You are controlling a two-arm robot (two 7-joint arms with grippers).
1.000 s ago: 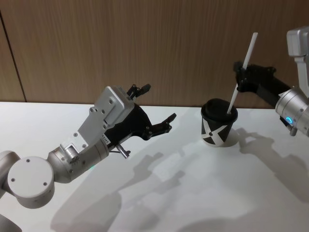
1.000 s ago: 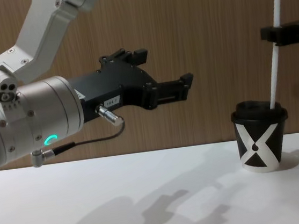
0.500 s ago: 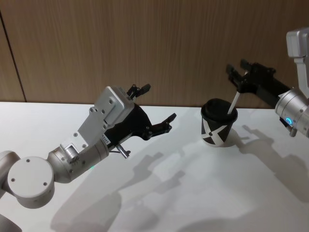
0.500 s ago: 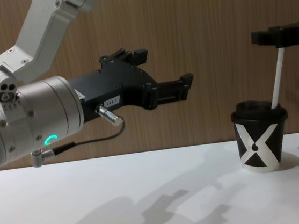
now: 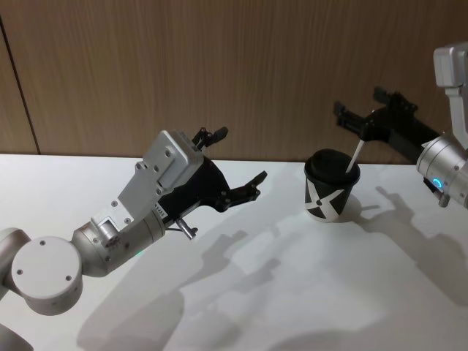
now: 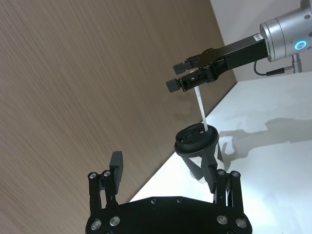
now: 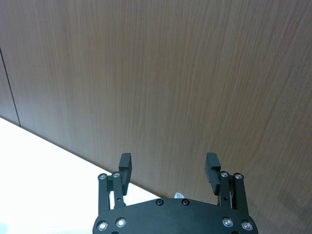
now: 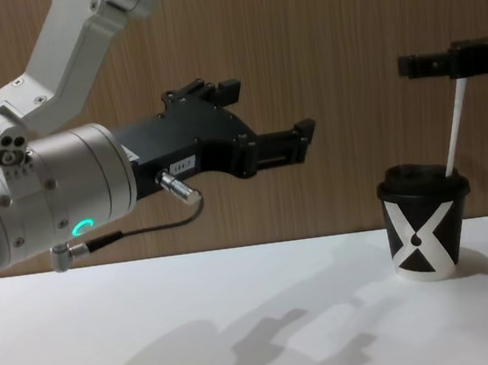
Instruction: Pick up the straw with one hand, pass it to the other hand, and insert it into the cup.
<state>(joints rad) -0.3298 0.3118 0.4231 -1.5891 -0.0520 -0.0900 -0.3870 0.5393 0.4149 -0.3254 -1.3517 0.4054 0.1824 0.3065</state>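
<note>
Right gripper (image 5: 358, 121) first: its jaws stand wide apart, one black finger (image 7: 125, 171) on each side with bare wood panelling between them in its own wrist view, and nothing is clamped. It hangs just above the cup (image 5: 331, 186), and the top end of the straw (image 5: 355, 156) sits right at the jaws, between the open fingers as the left wrist view shows it, though whether a pad touches it is too fine to tell. The straw itself is down through the black lid, leaning slightly, with a long white length standing out of the cup. The cup, black with its bold white X, stands upright on the white table (image 5: 263, 292) at the right side, near the back wall. Over to the left gripper (image 5: 235, 162): jaws apart as well, holding nothing, poised above the table well to the left of the cup and pointing toward it. Behind those fingers comes the big silver-grey wrist with its green ring (image 8: 82, 227) glowing and a thin black cable (image 8: 135, 232) looping under it. Behind everything runs the brown wood wall (image 5: 219, 66).
</note>
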